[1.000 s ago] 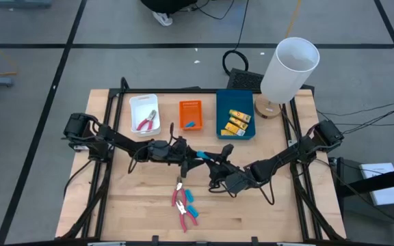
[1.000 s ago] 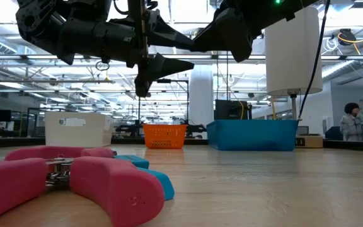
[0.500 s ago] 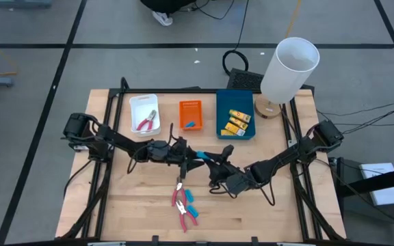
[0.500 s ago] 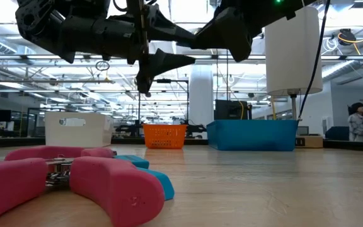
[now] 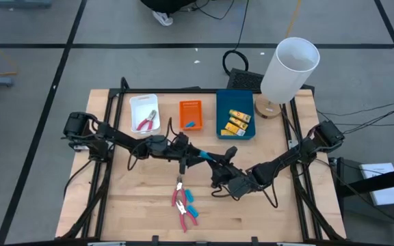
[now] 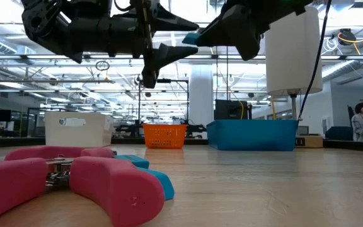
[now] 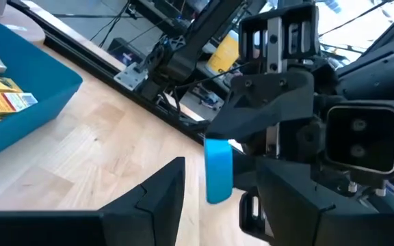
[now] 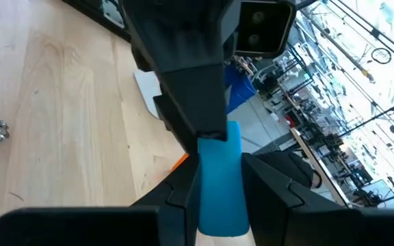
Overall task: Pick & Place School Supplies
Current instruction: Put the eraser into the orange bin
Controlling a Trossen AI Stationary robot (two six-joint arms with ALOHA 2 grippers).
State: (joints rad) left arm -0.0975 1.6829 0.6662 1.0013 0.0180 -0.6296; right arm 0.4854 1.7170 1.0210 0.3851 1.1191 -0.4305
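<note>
Mid-frame above the wooden table [image 5: 286, 205], the right gripper [image 5: 219, 158] clamps a small light-blue rectangular piece [image 7: 218, 169]; the left gripper [image 5: 195, 156] sits spread open just beside it.

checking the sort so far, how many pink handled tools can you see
3. One pink-handled tool lies in the white tray; two other pink-handled tools lie on the bare table near its front edge, in front of the two grippers. None looks hidden.
</note>
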